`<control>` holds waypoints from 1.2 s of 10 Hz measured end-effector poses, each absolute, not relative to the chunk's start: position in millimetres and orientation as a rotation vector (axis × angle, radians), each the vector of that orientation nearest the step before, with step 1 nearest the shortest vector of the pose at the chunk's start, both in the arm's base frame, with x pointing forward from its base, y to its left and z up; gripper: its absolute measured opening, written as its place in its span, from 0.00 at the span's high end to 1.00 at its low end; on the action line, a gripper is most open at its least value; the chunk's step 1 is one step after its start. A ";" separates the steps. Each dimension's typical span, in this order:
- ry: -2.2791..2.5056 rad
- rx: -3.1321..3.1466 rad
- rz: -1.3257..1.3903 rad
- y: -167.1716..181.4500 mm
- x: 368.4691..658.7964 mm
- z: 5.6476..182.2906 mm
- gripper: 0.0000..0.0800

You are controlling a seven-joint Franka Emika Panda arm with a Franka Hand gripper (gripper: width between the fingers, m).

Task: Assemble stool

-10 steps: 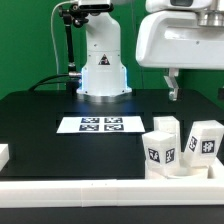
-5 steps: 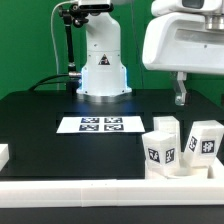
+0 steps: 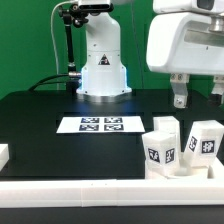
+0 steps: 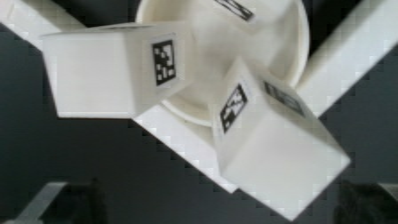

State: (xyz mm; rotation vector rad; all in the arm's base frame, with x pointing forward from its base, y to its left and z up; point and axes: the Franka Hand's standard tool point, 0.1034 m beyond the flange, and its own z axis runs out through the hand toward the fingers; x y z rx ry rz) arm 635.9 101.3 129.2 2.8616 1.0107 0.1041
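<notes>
Gripper hanging wide open with nothing in it, up above the stool parts on the exterior view's right. Two grey fingers poking down from the big white housing, well apart from each other, not touching any part.

Stool bits bunched together near the front rail on the exterior view's right: one blocky leg with its black-and-white tag facing the camera, another leg just beside it, further to the exterior view's right. Both standing roughly upright on the round white seat. Round seat barely visible in the exterior view under the legs, way clearer from the wrist camera: thick white disc with the two legs in front of it, one leg showing a tag on its side, the other tilted and overlapping the disc's edge.

Marker board lying flat mid-table, well apart from the parts. White robot base at the back against the green backdrop. Small white block at the exterior view's left edge.
</notes>
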 end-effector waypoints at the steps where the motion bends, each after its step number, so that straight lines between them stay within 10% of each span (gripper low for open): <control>1: 0.965 2.927 0.078 96.5 635.0 130.8 0.19; 12: 1.520 2.657 -0.105 112.2 639.2 121.4 0.19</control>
